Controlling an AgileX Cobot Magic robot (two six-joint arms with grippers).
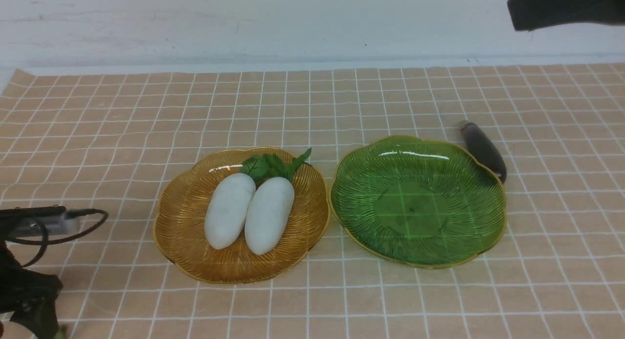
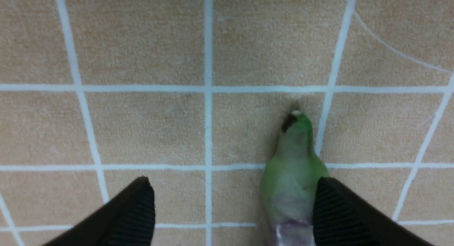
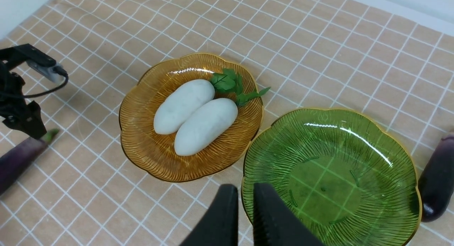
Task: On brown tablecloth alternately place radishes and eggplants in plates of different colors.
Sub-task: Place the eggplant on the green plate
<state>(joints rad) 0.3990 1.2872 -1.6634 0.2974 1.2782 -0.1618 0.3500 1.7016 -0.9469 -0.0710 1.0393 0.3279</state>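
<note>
The amber plate (image 1: 185,231) holds two white radishes (image 1: 229,210) (image 1: 269,215) side by side, their leaves toward the far rim. The green plate (image 1: 459,231) beside it is empty. One purple eggplant (image 1: 483,151) lies on the brown tablecloth (image 1: 122,114) just behind the green plate's far right rim. The other eggplant (image 3: 17,161) lies near the cloth's front left. My left gripper (image 2: 232,193) is open over its green stem end (image 2: 292,168), which lies against one finger (image 2: 330,210). My right gripper (image 3: 244,196) is shut and empty, high above the plates' near side.
My left arm (image 1: 24,290) with its cable sits low at the front left. My right arm (image 1: 561,7) hangs high at the front right. A white wall (image 1: 293,21) bounds the cloth's far edge.
</note>
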